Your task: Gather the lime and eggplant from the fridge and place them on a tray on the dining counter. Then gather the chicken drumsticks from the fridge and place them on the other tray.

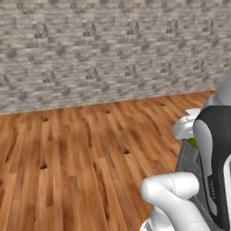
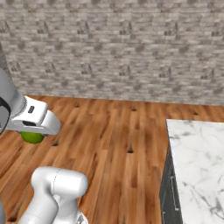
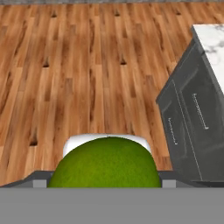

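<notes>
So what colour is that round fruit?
Green: the lime, clearest in the hand view.

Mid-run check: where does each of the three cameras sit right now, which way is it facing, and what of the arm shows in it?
Left base view: behind the arm on its left, facing wooden floor and brick wall; arm at right.
Right base view: behind on its right, same floor and wall, marble counter at right; arm at left, lime under the hand.
Hand view: on the hand, looking down along the gripper; lime between the jaws, floor, dark cabinet.
Shared: lime, floor.
</notes>
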Controlling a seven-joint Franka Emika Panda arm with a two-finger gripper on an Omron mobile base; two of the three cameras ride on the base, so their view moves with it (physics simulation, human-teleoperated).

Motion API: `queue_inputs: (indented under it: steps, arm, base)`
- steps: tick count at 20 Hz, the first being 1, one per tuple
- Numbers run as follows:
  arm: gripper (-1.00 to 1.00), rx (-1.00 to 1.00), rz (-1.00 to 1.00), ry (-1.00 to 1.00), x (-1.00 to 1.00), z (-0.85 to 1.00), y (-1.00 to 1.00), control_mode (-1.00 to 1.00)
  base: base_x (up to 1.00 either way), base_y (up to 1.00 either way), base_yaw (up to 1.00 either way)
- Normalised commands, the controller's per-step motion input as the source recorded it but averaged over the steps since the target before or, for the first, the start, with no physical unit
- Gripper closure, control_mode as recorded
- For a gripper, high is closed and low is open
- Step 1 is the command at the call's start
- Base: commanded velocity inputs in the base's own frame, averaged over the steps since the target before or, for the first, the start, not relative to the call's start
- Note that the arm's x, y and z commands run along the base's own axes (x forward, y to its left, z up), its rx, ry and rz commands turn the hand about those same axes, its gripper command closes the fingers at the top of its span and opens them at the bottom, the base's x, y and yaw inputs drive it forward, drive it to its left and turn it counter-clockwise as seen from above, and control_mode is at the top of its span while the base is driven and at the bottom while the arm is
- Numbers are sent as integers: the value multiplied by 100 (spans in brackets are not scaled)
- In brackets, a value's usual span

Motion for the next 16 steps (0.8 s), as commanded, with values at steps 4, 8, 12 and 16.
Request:
queue_inputs:
  steps: [4,8,12,16]
  arm:
    - [100,0,0,0,0,0,0,100]
    - [100,0,0,0,0,0,0,100]
    - [100,0,0,0,0,0,0,100]
    - [100,0,0,0,0,0,0,100]
  base:
    - [100,54,0]
    - [100,54,0]
    - [100,51,0]
    - [100,43,0]
